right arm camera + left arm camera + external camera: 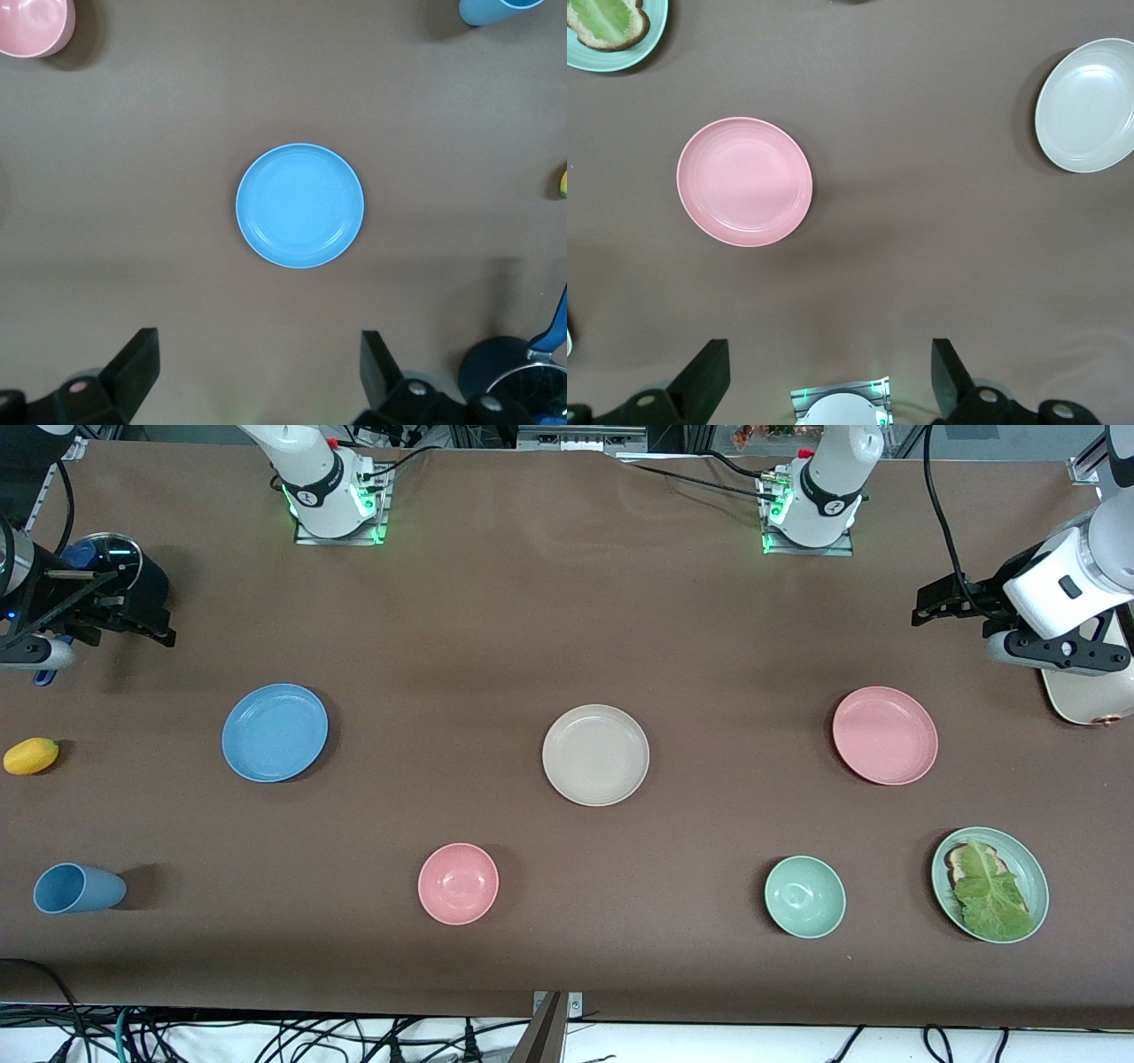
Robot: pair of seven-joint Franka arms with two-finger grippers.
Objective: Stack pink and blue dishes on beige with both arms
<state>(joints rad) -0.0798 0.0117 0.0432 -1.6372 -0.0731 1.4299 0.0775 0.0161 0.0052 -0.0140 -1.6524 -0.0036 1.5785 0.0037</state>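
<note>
The brown worktop [567,646] carries three equal plates in a row, well apart. The beige plate [595,755] lies mid-worktop, the blue plate [275,732] toward the right arm's end, the pink plate [884,735] toward the left arm's end. The left claw [831,376] hangs over bare worktop near the pink plate, fingers spread wide, empty. The right claw [259,372] hangs near the blue plate, likewise wide and empty.

A brown cloth [532,629] covers the whole table, matte and evenly lit, with soft shadows. Along its near edge runs a white ledge [709,1041] with tangled black cables [292,1041]. At the far edge, metal framing [580,437] shows.
</note>
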